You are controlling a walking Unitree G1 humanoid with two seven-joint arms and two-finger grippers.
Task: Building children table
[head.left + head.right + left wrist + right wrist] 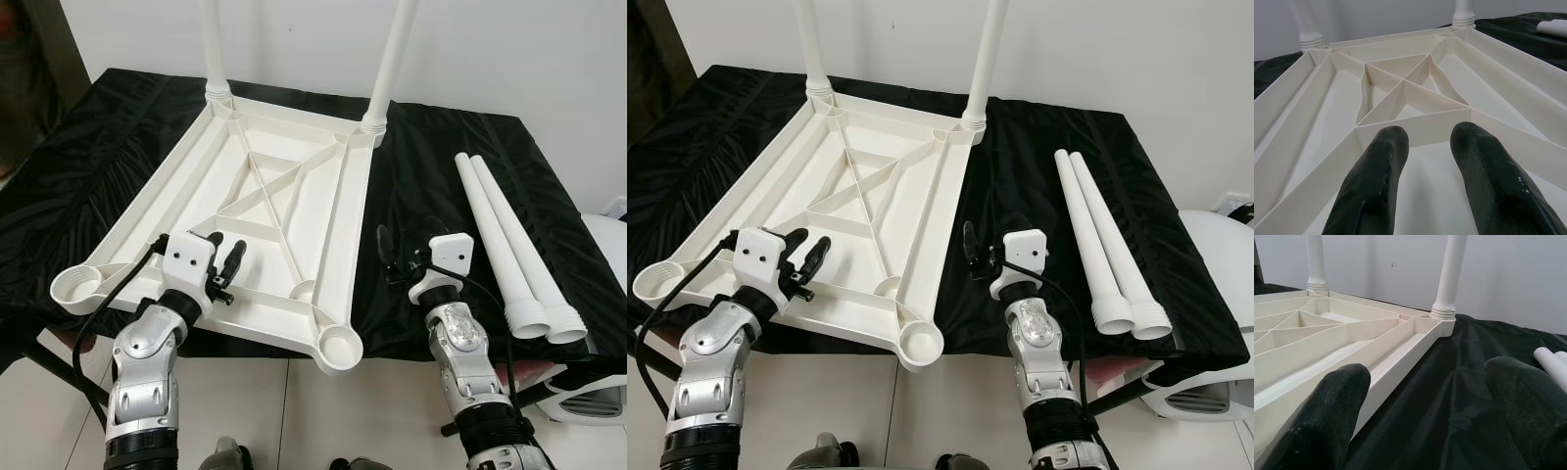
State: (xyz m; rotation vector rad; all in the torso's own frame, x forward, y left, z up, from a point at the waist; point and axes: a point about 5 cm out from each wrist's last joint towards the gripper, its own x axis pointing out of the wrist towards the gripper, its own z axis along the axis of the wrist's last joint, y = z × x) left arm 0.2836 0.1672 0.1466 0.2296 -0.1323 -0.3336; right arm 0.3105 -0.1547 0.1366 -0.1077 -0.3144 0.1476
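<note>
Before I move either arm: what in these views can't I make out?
- Tops of the two fitted legs: cut off by the upper edge of both eye views.
- Floor under the black cloth: hidden by cloth and tabletop.
- Near ends of the loose legs: cut off in the right wrist view.

White tabletop [823, 225] lies upside down on black cloth [1038, 186]; two legs [982, 64] stand fitted; two loose legs [1102, 240] lie alongside.

A black-draped table [460, 147] carries an upturned white tabletop [265, 211] and, seemingly, two loose legs [505, 245].
</note>
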